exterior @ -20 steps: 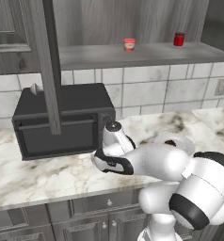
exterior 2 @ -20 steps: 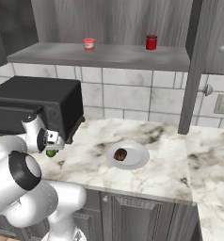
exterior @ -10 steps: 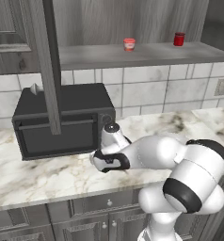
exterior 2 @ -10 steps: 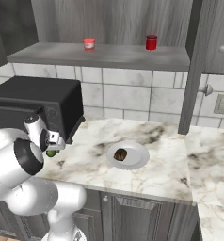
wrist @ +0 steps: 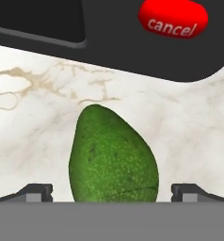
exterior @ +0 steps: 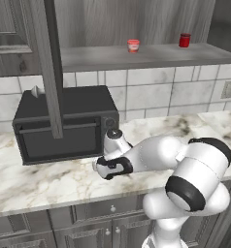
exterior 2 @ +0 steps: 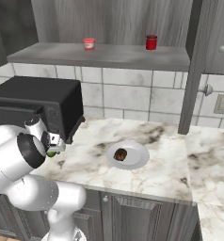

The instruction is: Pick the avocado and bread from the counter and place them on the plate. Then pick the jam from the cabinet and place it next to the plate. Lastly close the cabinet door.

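A: Which step of the task is judged to be in hand?

B: The picking of the avocado [wrist: 113,155]. It lies on the white marble table [exterior 2: 165,169], just in front of a black microwave [exterior: 64,123] whose red cancel button [wrist: 172,19] is seen from the hand camera. The gripper [wrist: 112,190] is held low over the fruit, its fingers [wrist: 36,192] spread as wide as they go, one at each side of the avocado and apart from it. Nothing is gripped.

A: Where are the other things of the task found?

B: The bread [exterior 2: 120,154], a dark brown lump, is already seen on the small white plate [exterior 2: 140,159], which sits on the table to the right of the microwave. The light red jam [exterior 2: 89,44] with its light red lid stands on the cabinet [exterior 2: 104,55] shelf above, well apart from a darker red jar [exterior 2: 151,42]. The cabinet door [exterior: 48,63] hangs open, edge-on in front of the microwave.

A: What is called for next?

B: Probably a short descent until the fruit's widest part is between the fingers, then a closing on it. As the skin is rounded, a centred grip would be wanted before the lift toward the plate.
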